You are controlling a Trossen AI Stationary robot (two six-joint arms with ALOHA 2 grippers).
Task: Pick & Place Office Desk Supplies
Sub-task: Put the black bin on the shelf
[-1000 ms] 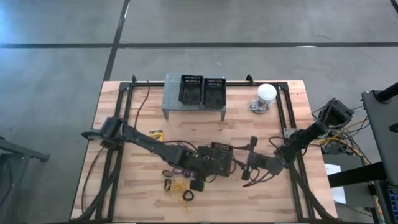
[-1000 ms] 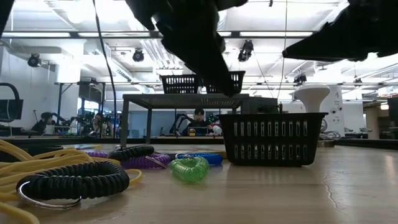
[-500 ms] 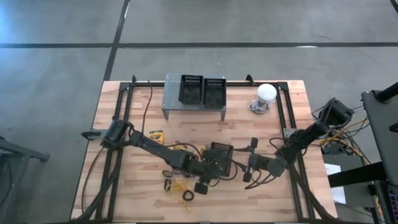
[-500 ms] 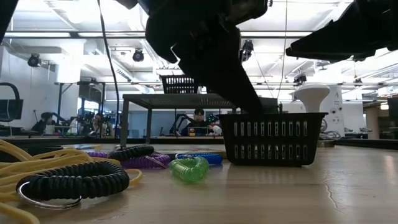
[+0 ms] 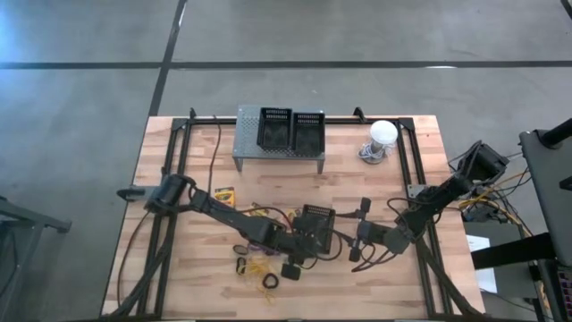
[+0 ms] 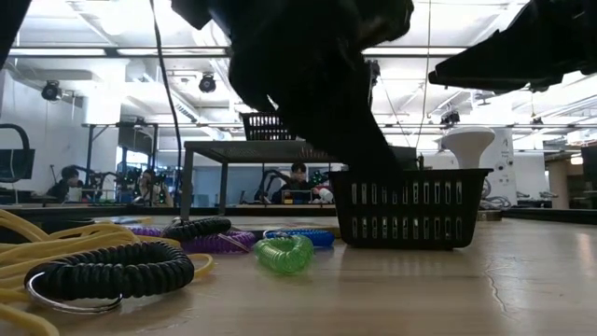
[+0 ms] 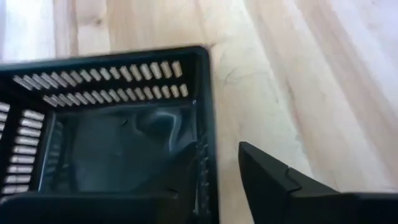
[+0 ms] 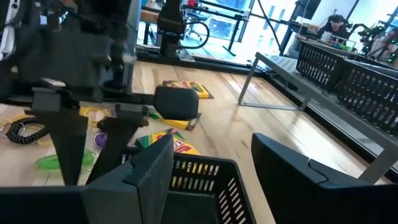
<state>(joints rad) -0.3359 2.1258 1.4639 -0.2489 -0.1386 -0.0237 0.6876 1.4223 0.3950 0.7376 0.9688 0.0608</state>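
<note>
From above, the left gripper (image 5: 308,250) sits over the black basket (image 5: 317,217) mid-table; the right gripper (image 5: 357,240) waits beside it, fingers apart. Left wrist: fingers open, straddling the basket wall (image 7: 205,124), so closing could tip or drag it. Right wrist: crayon boxes (image 8: 168,138) nearby, print unreadable.

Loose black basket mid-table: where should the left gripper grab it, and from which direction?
Grip the rim wall of the basket, coming down from above. It sits upright and open-topped with thin slotted walls, so one finger can go inside and one outside. The left gripper is already placed that way at a corner, apparently straddling the wall. The right gripper waits just beside the basket.
</note>
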